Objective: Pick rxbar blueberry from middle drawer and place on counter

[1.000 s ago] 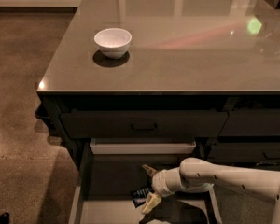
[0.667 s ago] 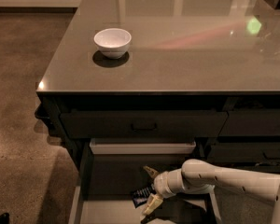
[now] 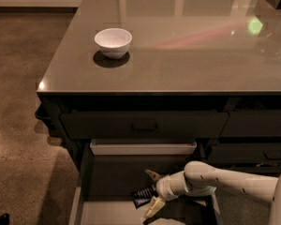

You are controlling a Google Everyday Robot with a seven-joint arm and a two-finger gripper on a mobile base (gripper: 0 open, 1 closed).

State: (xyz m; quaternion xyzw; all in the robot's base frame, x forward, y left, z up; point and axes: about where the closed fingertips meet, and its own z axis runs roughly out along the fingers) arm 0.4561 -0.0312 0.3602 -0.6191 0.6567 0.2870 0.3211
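The middle drawer point(image 3: 107, 179) is pulled open below the counter point(image 3: 187, 55). The rxbar blueberry point(image 3: 141, 197), a small dark wrapper with white print, lies on the drawer's dark floor near the middle of its visible part. My gripper point(image 3: 151, 191) reaches in from the right on a white arm, down inside the drawer. Its two pale fingers point(image 3: 152, 175) are spread apart, one on the far side of the bar and one on the near side. The bar sits between them, still on the drawer floor.
A white bowl point(image 3: 113, 42) stands on the counter's left part. The closed top drawer front point(image 3: 144, 124) with a recessed handle hangs above the open drawer. More closed drawers point(image 3: 253, 153) are to the right. Polished concrete floor point(image 3: 18, 102) lies to the left.
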